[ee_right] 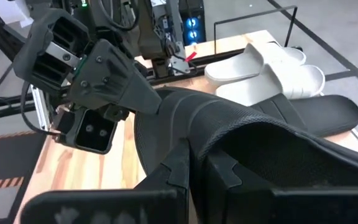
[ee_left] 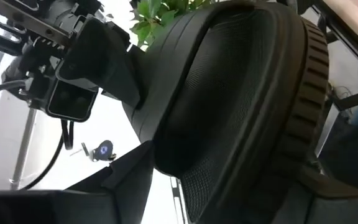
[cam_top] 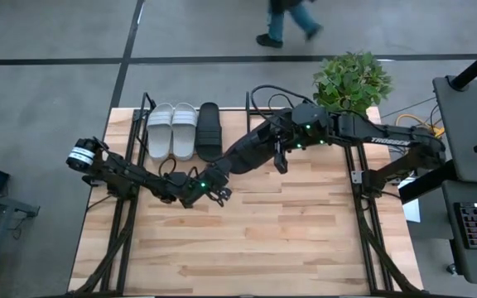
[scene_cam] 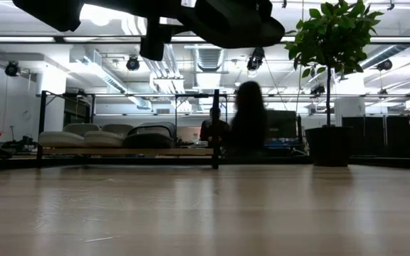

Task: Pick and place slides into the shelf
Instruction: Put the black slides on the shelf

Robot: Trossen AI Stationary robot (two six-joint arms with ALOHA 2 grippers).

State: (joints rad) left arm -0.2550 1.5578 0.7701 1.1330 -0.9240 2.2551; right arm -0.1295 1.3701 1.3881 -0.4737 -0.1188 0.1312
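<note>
Right gripper (ee_right: 191, 165) clamps a black slide (ee_right: 260, 134) above the desk (cam_top: 247, 240); left gripper (cam_top: 215, 192), jaws spread, apparently touches its other end.

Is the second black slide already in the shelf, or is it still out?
Out. The right gripper is shut on the black slide above the table; the shelf holds only three.

Even overhead light on the table (cam_top: 247, 240) in the high view, shadows faint. Low view backlit by bright ceiling strips: the near tabletop glares and blurs, a person (scene_cam: 248, 117) smears into a silhouette. Left wrist view is blown white behind a dark, close slide (ee_left: 241, 106).
</note>
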